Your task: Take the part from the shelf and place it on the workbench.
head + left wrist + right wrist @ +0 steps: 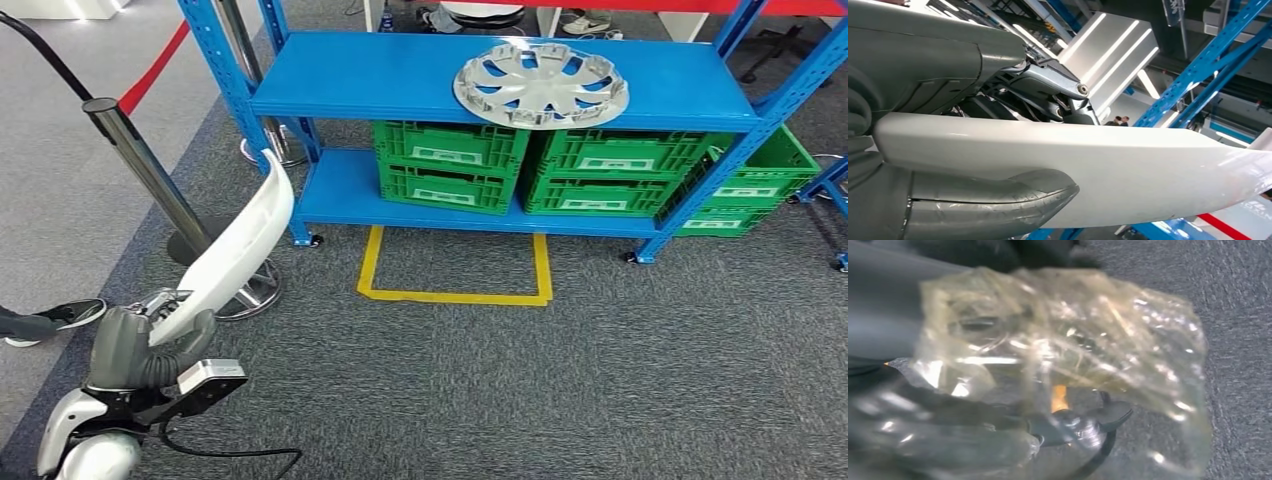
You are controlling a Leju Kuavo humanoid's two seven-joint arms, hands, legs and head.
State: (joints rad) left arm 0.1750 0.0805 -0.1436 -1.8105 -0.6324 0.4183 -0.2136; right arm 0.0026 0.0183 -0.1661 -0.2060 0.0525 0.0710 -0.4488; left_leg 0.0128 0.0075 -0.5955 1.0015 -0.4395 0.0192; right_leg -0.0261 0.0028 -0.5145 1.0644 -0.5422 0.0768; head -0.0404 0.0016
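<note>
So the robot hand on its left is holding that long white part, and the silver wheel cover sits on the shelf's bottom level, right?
Not quite. The left robot hand does hold the long white part, but the silver wheel cover lies on the top level of the blue shelf, above the green crates. The head view shows it.

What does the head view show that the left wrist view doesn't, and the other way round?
Head view alone: the blue shelf with a silver wheel cover on top, green crates beneath, yellow floor tape and a stanchion post. Left wrist view alone: ceiling lights and distant people. Both share the left hand gripping the long white part, thumb on one side, fingers on the other.
</note>
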